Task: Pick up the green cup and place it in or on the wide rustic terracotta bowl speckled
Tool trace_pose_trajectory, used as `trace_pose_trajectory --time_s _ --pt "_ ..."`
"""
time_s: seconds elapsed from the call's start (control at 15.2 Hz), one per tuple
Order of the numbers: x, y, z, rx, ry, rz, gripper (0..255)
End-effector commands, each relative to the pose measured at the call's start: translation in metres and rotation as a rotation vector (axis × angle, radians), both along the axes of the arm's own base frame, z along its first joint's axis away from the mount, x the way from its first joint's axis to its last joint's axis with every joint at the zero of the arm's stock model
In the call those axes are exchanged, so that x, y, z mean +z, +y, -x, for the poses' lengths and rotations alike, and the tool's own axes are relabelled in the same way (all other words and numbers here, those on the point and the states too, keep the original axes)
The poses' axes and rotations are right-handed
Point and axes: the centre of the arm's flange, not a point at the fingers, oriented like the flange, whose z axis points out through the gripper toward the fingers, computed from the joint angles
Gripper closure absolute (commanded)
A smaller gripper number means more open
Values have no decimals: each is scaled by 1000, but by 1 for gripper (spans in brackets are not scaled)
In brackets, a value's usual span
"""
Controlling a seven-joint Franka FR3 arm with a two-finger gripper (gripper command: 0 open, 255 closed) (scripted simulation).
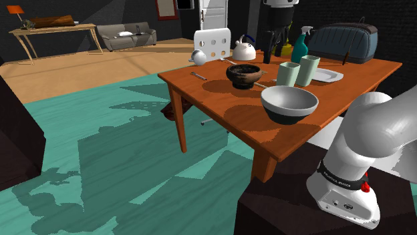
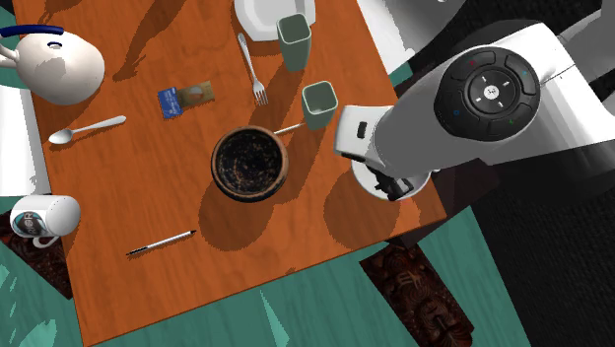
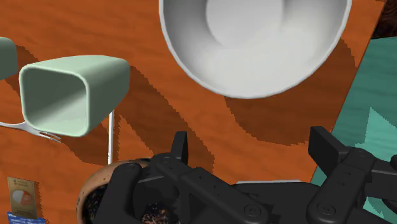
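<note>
Orange table (image 1: pixel 227 113), pale green cup (image 3: pixel 57 95), squarish mouth

Nothing can be read for certain. A black band (image 1: pixel 342 175) on the white arm (image 1: pixel 374 127) carries a line of white lettering, too small to make out. The blue and tan packet (image 2: pixel 185 97) has a printed label with illegible marks. The dark round cap (image 2: pixel 488 92) on the arm shows small symbols around a white centre mark, no letters.
</note>
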Motion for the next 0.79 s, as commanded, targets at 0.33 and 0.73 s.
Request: trace_pose_trajectory --time_s 0.33,0.73 --pt "-10 -68 3 -13 -3 -18 0" --pt "-23 -149 8 -28 -7 -40 0"
